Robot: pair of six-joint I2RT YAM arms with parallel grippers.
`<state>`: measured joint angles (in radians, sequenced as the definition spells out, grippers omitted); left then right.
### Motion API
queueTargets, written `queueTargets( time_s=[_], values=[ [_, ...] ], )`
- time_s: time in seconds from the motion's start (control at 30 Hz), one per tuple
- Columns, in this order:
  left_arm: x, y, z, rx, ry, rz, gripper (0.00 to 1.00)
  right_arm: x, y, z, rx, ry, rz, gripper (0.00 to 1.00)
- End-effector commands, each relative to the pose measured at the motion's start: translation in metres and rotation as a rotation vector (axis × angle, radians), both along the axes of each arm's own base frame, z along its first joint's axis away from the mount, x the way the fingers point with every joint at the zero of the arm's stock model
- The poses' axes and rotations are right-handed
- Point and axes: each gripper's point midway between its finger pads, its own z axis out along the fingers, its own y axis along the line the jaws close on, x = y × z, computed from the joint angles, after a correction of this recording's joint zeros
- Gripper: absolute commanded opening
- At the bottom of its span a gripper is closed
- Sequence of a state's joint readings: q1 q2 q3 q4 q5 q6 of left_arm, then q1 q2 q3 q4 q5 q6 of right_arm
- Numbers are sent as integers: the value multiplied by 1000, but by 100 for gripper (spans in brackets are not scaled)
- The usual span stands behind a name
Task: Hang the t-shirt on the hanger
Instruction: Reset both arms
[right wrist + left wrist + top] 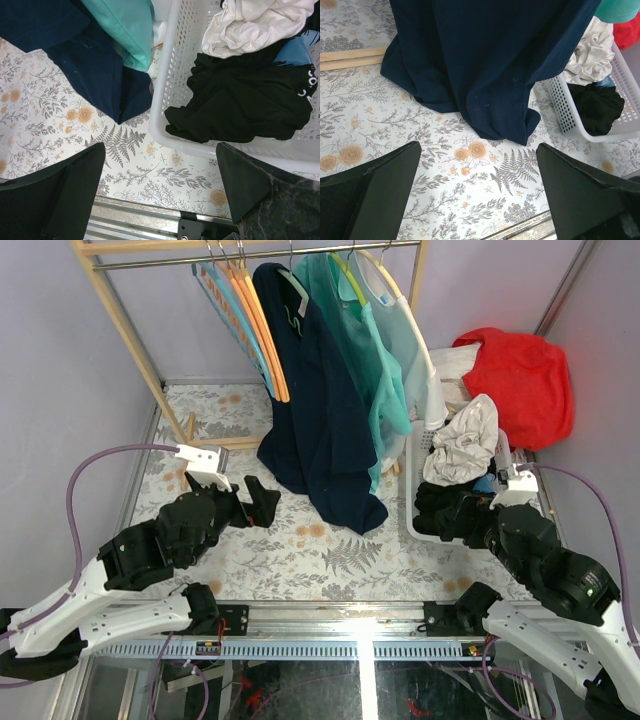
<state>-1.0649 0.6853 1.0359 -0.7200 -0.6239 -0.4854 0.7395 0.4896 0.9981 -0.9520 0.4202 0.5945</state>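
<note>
On the rail at the back of the table, the t-shirt is hanging full length, its dark navy cloth dropping down until the hem is bunching on the floral table cover. The hanger is mostly hidden inside the neck, with only a pale strip showing at the collar. The shirt is sitting between the orange hangers on its left and the teal shirt on its right, and the teal cloth is touching it along that side. All of them are hanging from the wooden rack.

The left gripper is hovering high over the table, just short of the shirt's lower folds and apart from them. In the left wrist view its fingers are spread wide with nothing between them, only the flowered cover, and the navy hem is lying ahead.

The right gripper is hanging at the near edge of the white basket, jaws released and wide, gripping nothing. From the top camera it is hard to pick out against the dark contents. Inside the basket a black garment is lying heaped, with white cloth piled above it. The red garment is slumping over the basket's far end against the wall. The navy shirt's lowest corner is lying just beside the basket wall, with the teal hem over it.
</note>
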Motion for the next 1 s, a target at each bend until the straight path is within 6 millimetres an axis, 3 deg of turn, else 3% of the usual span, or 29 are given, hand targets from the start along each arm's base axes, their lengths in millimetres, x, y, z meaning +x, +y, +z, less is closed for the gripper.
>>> queueTargets(
  time_s=[0.0,0.43,0.8,0.97],
  values=[
    [-2,-3,0,-11,2,-21,100,5,-6,12,24,-62,-39,99],
    [-5,-15,7,-1,-25,-104,100,5,-18,12,32,-88,-94,99],
    [-13,-16,-16,-14,-15,-148,100,7,-17,15,42,-103,-101,99],
    [-16,-19,-15,-40,-13,-162,100,8,-16,16,45,-101,-106,99]
  ],
)
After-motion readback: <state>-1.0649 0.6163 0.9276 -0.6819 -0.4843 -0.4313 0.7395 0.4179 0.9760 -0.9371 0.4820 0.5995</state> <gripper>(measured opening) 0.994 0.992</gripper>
